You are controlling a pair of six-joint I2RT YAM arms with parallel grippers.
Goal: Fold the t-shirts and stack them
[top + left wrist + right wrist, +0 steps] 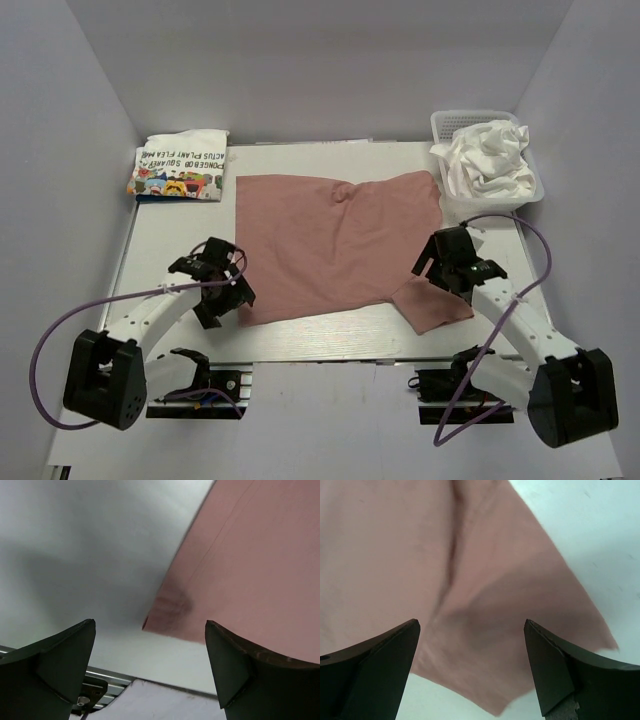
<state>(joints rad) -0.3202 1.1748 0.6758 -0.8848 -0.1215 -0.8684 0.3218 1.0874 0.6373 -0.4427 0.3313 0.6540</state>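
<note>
While the printed tee (180, 168) lies folded at the far left corner of the surface (170, 240), we judge the task to be at an early stage. One tee counts as done and forms the base of the stack. The pink tee (335, 240) lies spread across the middle of the surface, mostly flat, with a crease near its far edge and one sleeve (435, 305) sticking out at the near right. We cannot tell how many layers it has. The white tees (490, 155) sit crumpled in the basket (447, 122) at the far right. The left hand (150, 622) hangs open over the pink tee's near left corner and grips nothing. The right hand (471, 622) hangs open over the sleeve, likewise empty. Left to do, in our judgement: fold the pink tee, stack it on the printed tee, then fold and stack each white tee.
</note>
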